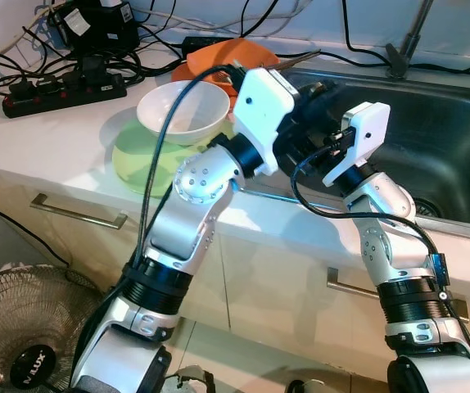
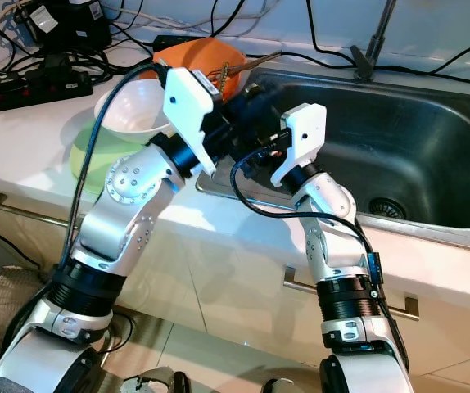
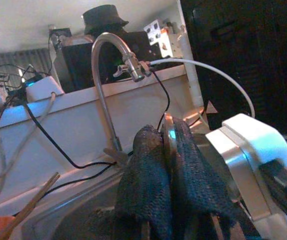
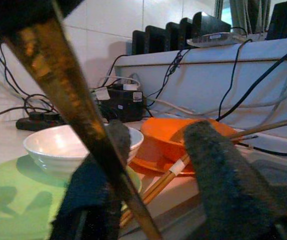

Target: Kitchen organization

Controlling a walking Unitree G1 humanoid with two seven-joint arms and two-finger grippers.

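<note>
You have a pale worktop (image 1: pixel 47 147) with a steel sink (image 1: pixel 440 139) set into its right part; a curved tap (image 3: pixel 103 75) rises behind the sink. On the worktop left of the sink lies a green plate (image 1: pixel 137 160), with a white bowl (image 1: pixel 182 110) standing upright on it. Just behind that is an orange bowl (image 1: pixel 227 56), near the sink's back left corner. A power strip (image 1: pixel 63 90) lies on the far left.

A pair of chopsticks (image 4: pixel 183 162) rests across the orange bowl, banded together near the middle. Their long axis runs from the green plate's side out over the sink's rim, tips toward the sink.

Both of your arms reach in over the sink's left rim, close together.

Your left end effector (image 3: pixel 168 137) has its fabric-covered fingers pressed together on a thin rod (image 4: pixel 68 90), brown and glossy. The rod's long axis runs away from that grip toward the right arm, narrowing as it goes.

Your right end effector (image 4: pixel 158 132) has its fingers clearly apart, facing the bowls. The rod crosses in front of one finger (image 4: pixel 101 185); whether it touches is unclear.
</note>
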